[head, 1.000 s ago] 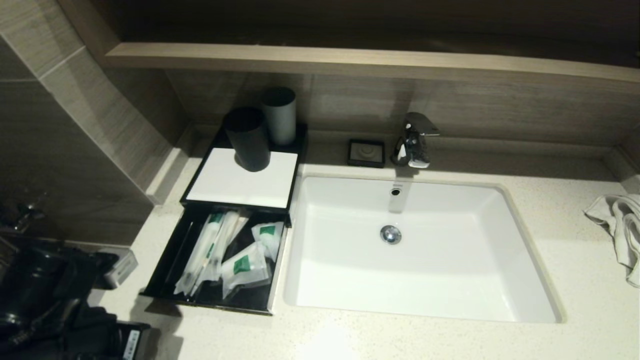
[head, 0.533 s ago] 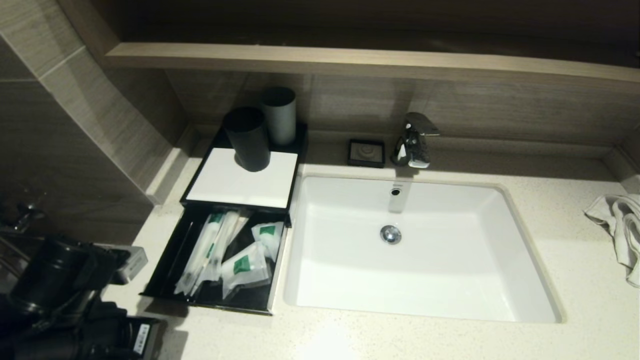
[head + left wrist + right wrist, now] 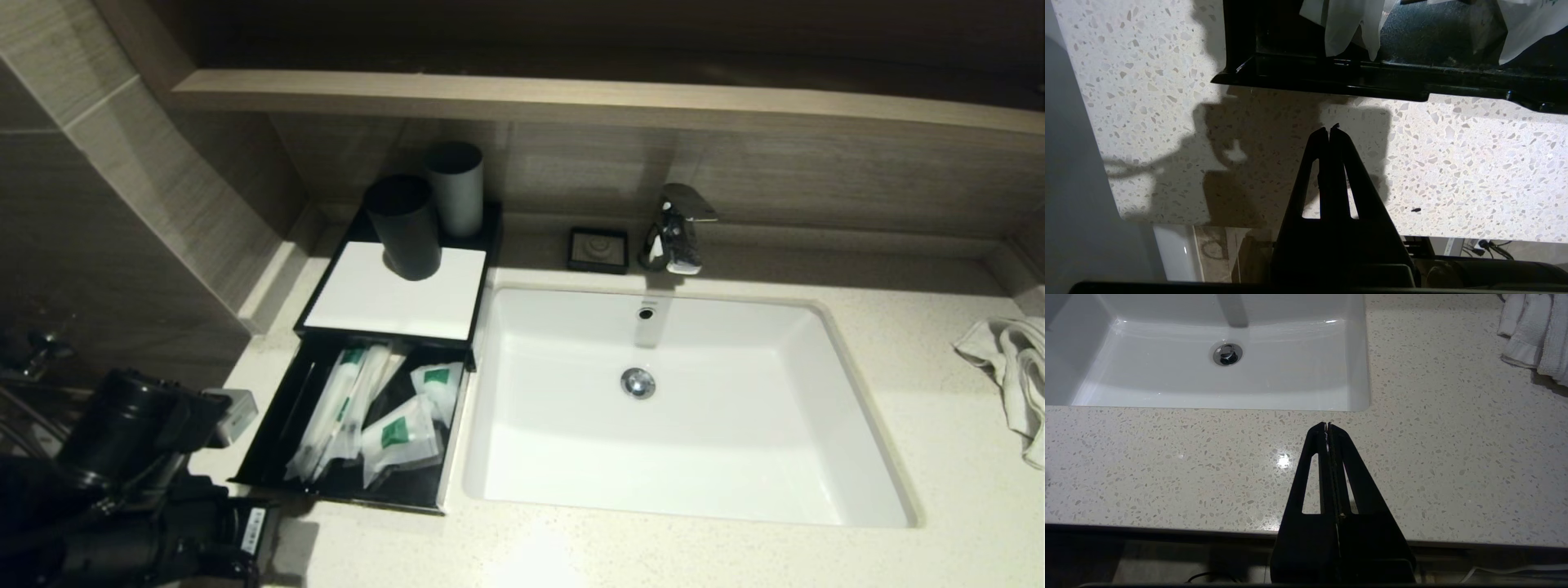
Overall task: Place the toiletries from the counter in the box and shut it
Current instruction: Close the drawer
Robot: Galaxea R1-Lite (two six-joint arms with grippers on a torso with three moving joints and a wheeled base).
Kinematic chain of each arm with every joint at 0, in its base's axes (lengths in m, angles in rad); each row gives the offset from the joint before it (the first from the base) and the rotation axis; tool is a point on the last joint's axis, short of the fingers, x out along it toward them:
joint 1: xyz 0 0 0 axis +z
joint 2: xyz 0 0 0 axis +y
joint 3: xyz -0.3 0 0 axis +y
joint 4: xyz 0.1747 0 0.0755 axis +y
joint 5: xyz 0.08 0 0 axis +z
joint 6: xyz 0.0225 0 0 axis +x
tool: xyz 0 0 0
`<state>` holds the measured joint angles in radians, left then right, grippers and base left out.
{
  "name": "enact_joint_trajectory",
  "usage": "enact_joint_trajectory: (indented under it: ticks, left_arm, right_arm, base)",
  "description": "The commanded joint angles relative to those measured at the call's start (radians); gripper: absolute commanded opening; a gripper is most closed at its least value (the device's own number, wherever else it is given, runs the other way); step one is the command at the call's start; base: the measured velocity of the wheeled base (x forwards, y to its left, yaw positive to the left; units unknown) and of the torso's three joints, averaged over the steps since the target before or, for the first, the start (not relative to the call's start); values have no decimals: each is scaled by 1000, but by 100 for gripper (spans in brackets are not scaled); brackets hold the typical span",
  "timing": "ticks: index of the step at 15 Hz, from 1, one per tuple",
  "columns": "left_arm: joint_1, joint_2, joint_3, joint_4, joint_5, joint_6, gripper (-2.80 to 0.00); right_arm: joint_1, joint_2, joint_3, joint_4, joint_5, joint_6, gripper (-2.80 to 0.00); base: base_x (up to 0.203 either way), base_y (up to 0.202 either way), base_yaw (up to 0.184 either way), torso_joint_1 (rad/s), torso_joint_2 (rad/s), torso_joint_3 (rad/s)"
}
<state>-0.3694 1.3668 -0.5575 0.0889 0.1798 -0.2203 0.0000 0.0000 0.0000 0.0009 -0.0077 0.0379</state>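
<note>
Just ahead of the left end effector (image 3: 1329, 130), whose fingers are pressed together with nothing between them, runs the front lip of the black drawer (image 3: 1384, 77), pulled out of the box (image 3: 397, 298) on the desk (image 3: 1474, 163). Beyond that lip lie the toiletries (image 3: 384, 412), clear packets with green labels, their upper ends cut off in the left wrist view. From the head view the fingertips are lost in the dark arm. Well apart, the right end effector (image 3: 1327, 425) hangs closed and empty over bare desk before the basin (image 3: 1208, 375).
</note>
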Motion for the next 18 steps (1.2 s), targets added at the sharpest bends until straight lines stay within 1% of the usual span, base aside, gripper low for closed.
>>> enact_joint_trajectory:
  ticks: [1, 3, 5, 8, 12, 16, 18]
  left_arm:
    - [0, 24, -4, -9, 1, -4, -280]
    - [0, 39, -4, -49, 3, -5, -280]
    - [1, 51, -4, -64, 3, -7, -280]
    - [1, 64, -13, -116, 2, -28, -280]
    - [0, 79, -35, -131, 3, -31, -280]
    - [1, 98, -37, -204, 7, -34, -280]
    - [1, 104, -54, -212, 7, -34, -280]
  right_arm:
    - [0, 0, 0, 0, 0, 0, -280]
    - [0, 2, 0, -1, 0, 0, -280]
    - [0, 2, 0, 0, 0, 0, -280]
    - [0, 2, 0, 1, 0, 0, -280]
    - [0, 2, 0, -1, 0, 0, -280]
    - [0, 2, 0, -1, 0, 0, -280]
    - [0, 2, 0, 1, 0, 0, -280]
  base:
    - [0, 0, 0, 0, 0, 0]
    - [0, 0, 0, 0, 0, 0]
    - [0, 0, 0, 0, 0, 0]
    - [0, 0, 0, 0, 0, 0]
    - [0, 0, 0, 0, 0, 0]
    - [0, 0, 0, 0, 0, 0]
    - [0, 0, 0, 0, 0, 0]
